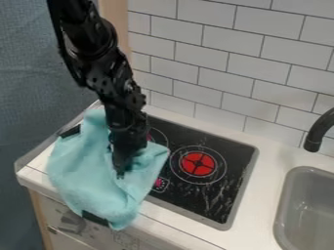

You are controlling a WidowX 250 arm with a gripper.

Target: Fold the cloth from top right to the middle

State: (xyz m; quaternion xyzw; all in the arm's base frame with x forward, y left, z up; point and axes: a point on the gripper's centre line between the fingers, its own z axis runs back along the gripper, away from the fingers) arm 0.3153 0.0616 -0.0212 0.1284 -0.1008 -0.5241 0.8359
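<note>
looking at the camera view, the light blue cloth (75, 168) is draped over the left side of the stove (212, 197) and the counter (264, 180), hanging past the front edge. gripper (121, 172) is down at the cloth's middle, can't tell if it's open or pinching fabric tbh. i'd guess it's mid-fold: if it has the top right bit, next is let go and lift clear, otherwise grab that first. front panel (124, 239) has faint markings, no readable brands or labels
</note>
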